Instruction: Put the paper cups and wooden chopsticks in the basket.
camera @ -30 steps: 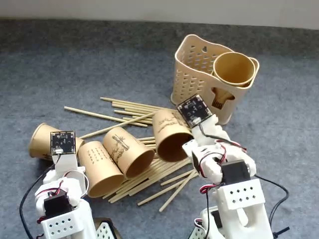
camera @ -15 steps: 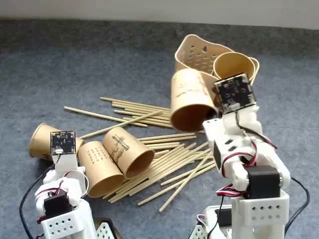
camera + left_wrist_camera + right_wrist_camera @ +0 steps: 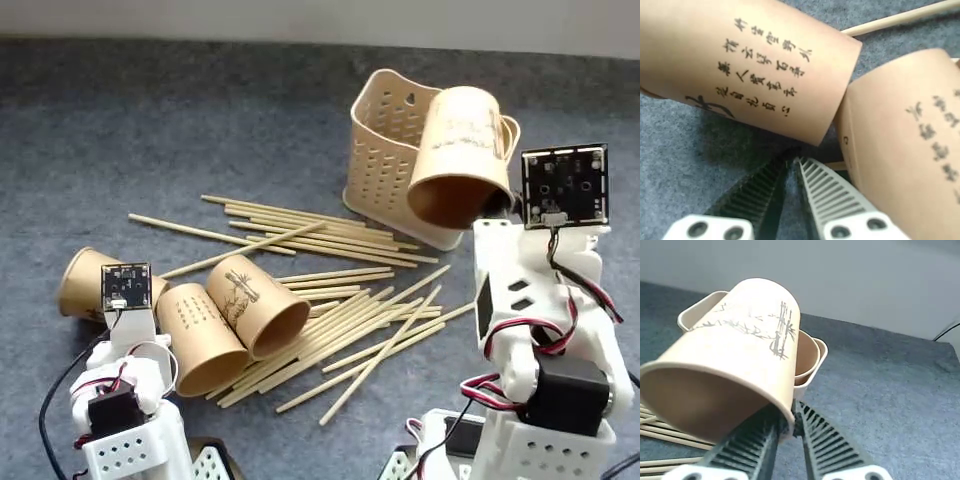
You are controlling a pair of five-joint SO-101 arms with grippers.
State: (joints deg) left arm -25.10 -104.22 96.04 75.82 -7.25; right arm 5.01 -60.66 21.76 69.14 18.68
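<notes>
Five tan paper cups (image 3: 255, 305), one cream perforated plastic basket (image 3: 385, 150), and pale wooden chopsticks (image 3: 340, 330) piled too thickly to count.

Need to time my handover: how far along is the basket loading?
Done: one cup sits in the basket. In hand: the right gripper holds a second cup by its rim at the basket. Remaining: three cups lying on the table, and all the chopsticks.

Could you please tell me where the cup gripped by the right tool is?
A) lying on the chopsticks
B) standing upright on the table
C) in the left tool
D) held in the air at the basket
D: the right tool pinches the rim of the paper cup, holding it tilted by the basket, off the chopsticks.
</notes>
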